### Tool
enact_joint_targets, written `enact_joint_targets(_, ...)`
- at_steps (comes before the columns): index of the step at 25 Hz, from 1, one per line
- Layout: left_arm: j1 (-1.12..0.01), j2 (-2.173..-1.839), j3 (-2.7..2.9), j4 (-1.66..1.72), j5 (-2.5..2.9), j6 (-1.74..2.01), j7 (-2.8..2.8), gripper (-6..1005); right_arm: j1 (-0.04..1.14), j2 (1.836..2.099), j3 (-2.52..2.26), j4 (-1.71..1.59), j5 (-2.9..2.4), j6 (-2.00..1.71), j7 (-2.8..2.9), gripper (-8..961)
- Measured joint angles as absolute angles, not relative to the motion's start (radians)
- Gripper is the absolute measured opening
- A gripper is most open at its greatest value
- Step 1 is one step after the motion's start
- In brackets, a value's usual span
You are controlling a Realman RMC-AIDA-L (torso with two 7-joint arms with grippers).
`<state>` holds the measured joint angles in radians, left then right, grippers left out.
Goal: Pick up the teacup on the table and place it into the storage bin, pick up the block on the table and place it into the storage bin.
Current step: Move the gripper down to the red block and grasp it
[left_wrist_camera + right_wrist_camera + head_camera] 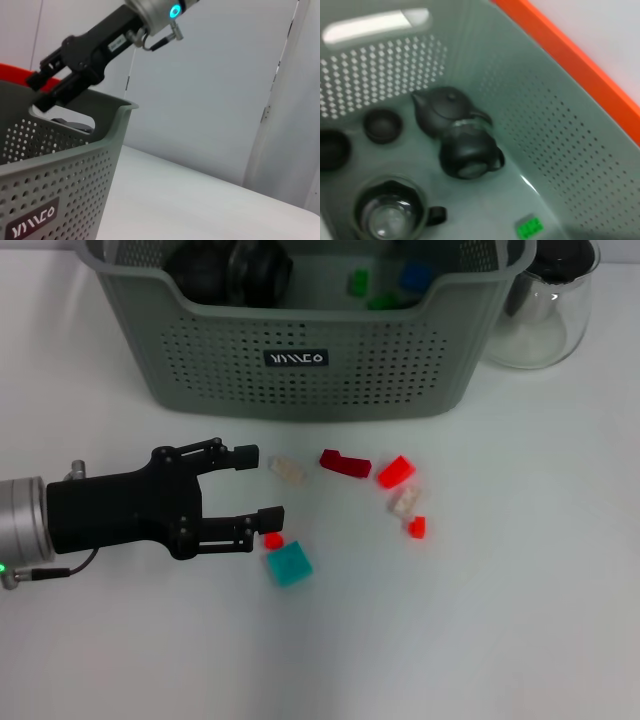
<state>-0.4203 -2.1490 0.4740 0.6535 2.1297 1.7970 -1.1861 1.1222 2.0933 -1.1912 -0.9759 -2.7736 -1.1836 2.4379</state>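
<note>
The storage bin (300, 360) fills the upper middle of the head view, its black label facing the camera. Inside it, at the upper right, lie a green block (357, 282) and a blue block (413, 276), with dark teaware (232, 270) at the upper left. The right wrist view looks down into the bin and shows a dark teapot (445, 110), a small dark teacup (382, 125), a second dark pot (469, 155), a glass-lined cup (387, 210) and the green block at the lower edge.

On the white table (480, 620) below the bin, loose blocks are scattered across the middle of the head view: a pale block (287, 469), a dark red block (345, 464), a bright red block (396, 472), another pale block (404, 502) touching a small red block (417, 527), a tiny red block (273, 539) and a teal block (289, 565) just beside it.

The left gripper (262, 485) reaches in from the left edge, its jaws spread apart and holding nothing; the lower fingertip is just above the tiny red block, the upper one near the pale block.

In the left wrist view the right gripper (41, 91) hangs over the bin's rim at the upper left; it is open. A clear glass carafe (545, 310) stands at the upper right of the head view.
</note>
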Motion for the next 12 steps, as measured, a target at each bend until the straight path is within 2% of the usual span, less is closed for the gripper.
enact_joint_targets(6,-0.42,-2.149,0.474,0.653,2.132,1.798,-1.187,847,1.065,2.088,-1.179,-1.158,-2.619,-1.262,2.413,684)
enact_joint_targets(12,-0.411,-2.148,0.474,0.655,2.136,1.799,-1.187,847,0.951,2.066,-1.125,-1.336,-2.29,-1.394,2.289,702)
